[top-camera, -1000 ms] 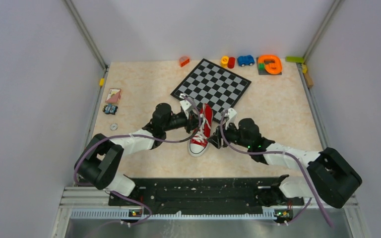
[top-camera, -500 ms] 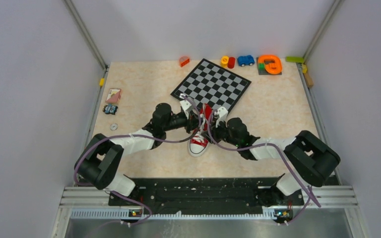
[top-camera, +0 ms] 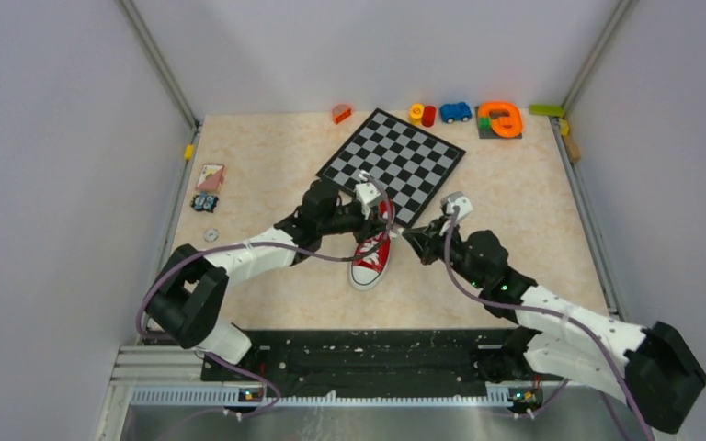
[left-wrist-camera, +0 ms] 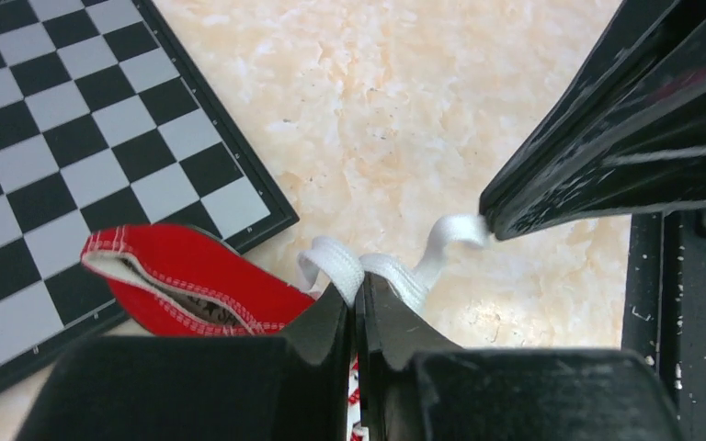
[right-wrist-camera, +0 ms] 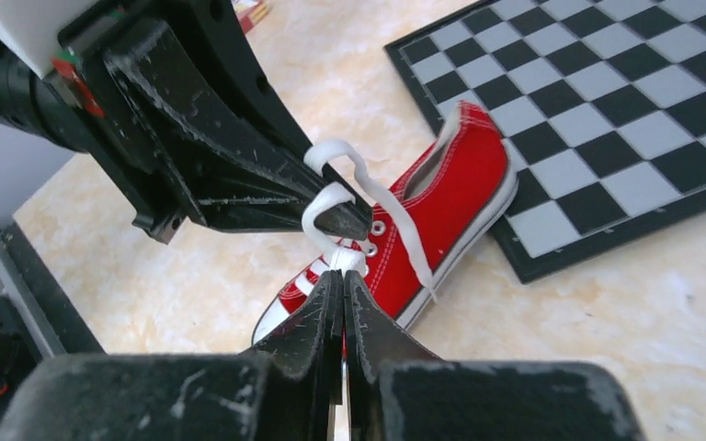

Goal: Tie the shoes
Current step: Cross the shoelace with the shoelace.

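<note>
Sneaker (top-camera: 372, 250), red canvas with a white toe cap, lies near the middle of the bench (top-camera: 267, 165), toe toward the near edge, heel resting on the near corner of a chessboard (top-camera: 393, 161). Left hand (left-wrist-camera: 358, 301) reaches in from the sneaker's left, jaws pressed narrow on a loop of white lace (left-wrist-camera: 331, 262) above the shoe's opening. Right hand (right-wrist-camera: 343, 285) comes in from the right side, jaws pinched together on another stretch of lace, its tip close to the left hand's tip. Lace curls slack between the two grips, lifted off the eyelets. Blue toy car (top-camera: 455, 112) sits among other small toys along the far edge.
</note>
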Robot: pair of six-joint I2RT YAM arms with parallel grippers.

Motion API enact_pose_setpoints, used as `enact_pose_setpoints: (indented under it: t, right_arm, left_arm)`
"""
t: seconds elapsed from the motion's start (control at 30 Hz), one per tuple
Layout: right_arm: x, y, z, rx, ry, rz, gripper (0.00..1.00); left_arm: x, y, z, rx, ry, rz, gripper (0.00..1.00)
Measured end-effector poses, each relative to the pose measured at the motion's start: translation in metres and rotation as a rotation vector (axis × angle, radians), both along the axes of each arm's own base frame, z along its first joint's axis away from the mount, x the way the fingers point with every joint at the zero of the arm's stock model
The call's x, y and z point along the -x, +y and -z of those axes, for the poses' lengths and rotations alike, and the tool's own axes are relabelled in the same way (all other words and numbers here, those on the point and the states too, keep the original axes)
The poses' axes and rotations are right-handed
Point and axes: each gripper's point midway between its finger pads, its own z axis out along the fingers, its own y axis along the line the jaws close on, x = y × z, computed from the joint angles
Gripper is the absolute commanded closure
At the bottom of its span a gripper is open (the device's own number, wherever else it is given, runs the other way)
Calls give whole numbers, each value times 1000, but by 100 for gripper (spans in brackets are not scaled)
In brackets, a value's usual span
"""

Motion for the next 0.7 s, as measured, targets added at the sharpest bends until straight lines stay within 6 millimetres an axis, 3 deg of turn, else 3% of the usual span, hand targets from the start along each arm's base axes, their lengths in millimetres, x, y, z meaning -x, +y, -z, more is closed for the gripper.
enact_pose_setpoints:
  t: [0.13,0.37,0.57,0.7]
  right_arm:
    - [4,-28,-15,-14,4,90,100]
    - [7,-67,-9,16,56,232,100]
    - [2,-81,-6,50,69,290,100]
    - [-8,-76,-7,94,87,290,100]
  left_arm:
    - [1,-16,2,-117,-34,25,93]
    - [4,-33,17,-354,-80,56,81]
    - [8,-22,38,-488,-94,63,74]
    - [3,-15,41,-525,-115,41,71]
